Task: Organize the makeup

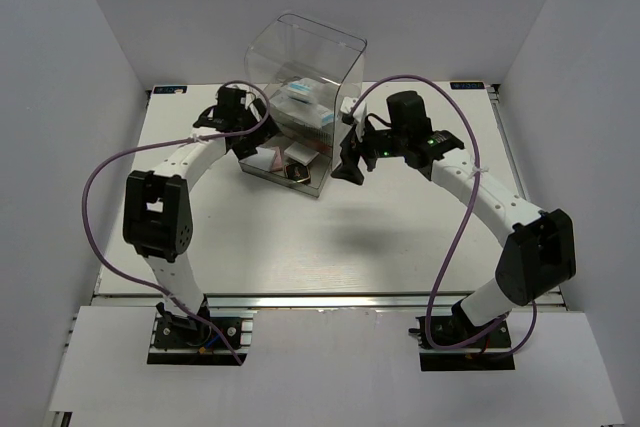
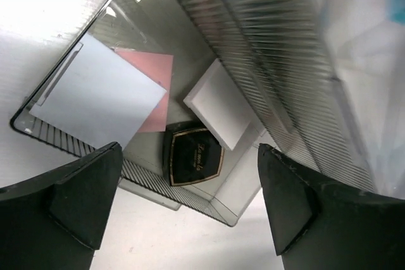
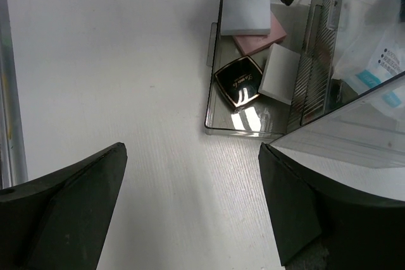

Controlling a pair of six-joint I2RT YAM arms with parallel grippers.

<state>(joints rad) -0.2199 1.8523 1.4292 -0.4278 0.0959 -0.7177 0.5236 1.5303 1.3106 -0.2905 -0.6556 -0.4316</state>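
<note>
The clear drawer box (image 1: 305,67) has its bottom drawer (image 3: 218,93) pulled out. In the drawer lie a black square compact (image 3: 238,81), a pink pad (image 3: 264,37) and two white pads (image 3: 245,14) (image 3: 280,74). The left wrist view shows the compact (image 2: 193,159), the pink pad (image 2: 155,71) and a white pad (image 2: 221,102) too. A white blue-printed packet (image 3: 380,67) sits higher in the box. My left gripper (image 1: 243,145) is open and empty at the drawer's left side. My right gripper (image 1: 350,165) is open and empty at the box's right front corner. I cannot make out the thin sticks.
The box stands at the back middle of the white table (image 1: 330,237). White walls close in the back and both sides. Purple cables (image 1: 100,187) loop over both arms. The table's metal edge rail (image 3: 9,93) shows in the right wrist view.
</note>
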